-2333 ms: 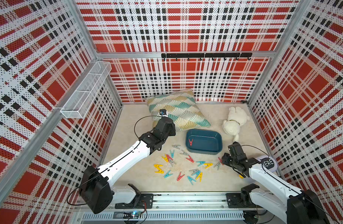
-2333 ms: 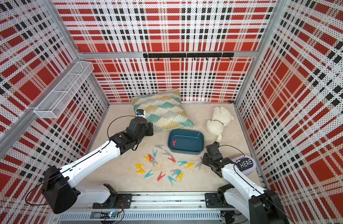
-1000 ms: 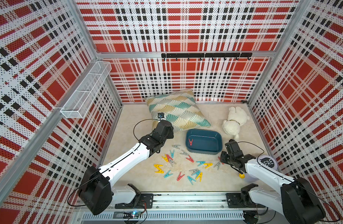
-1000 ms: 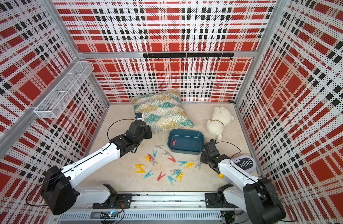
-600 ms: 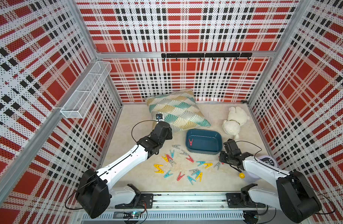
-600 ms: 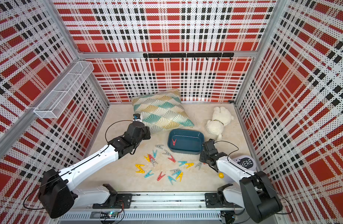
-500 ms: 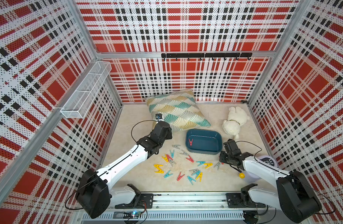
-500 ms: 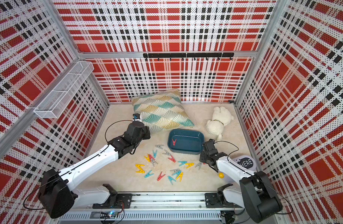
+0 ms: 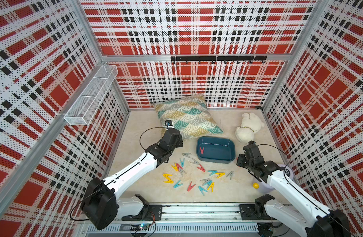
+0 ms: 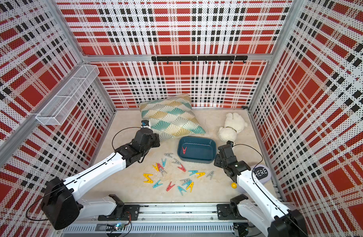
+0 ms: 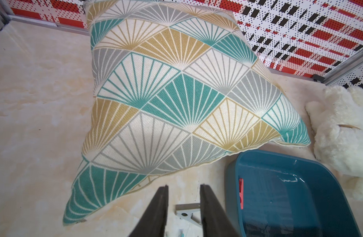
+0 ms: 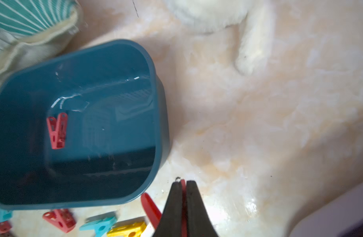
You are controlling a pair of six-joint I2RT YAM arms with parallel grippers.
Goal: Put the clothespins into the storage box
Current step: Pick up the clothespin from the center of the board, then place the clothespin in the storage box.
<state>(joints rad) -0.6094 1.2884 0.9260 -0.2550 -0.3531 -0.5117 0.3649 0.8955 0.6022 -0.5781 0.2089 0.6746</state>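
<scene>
The right pincer [image 12: 182, 183] is clamped on a red clothespin [image 12: 149, 206], just outside the near corner of the storage box [image 12: 156, 92]. The pin is lifted, clear of the surface [image 9: 227, 190], and only a thin red edge shows between the fingertips, so the hold looks narrow to me.

The step in hand is, I think, to bring this pin into the box. To do it well, the pincer should first rise until the hanging leg of the pin is higher than the rim of the box. The box seems light, and a knock on its wall may push it. Then the pincer should go over the inner floor, beside the red pin [image 12: 57, 131] that already lies in the box, and release only there.

The left pincer [image 11: 183, 197] has its fingers apart and holds nothing. It hangs on the other side of the box, above a grey clothespin [image 11: 186, 213]. Many other clothespins [image 9: 201, 167] lie loose in front of the box. The left arm had better wait outside the box while the right one crosses the rim.
</scene>
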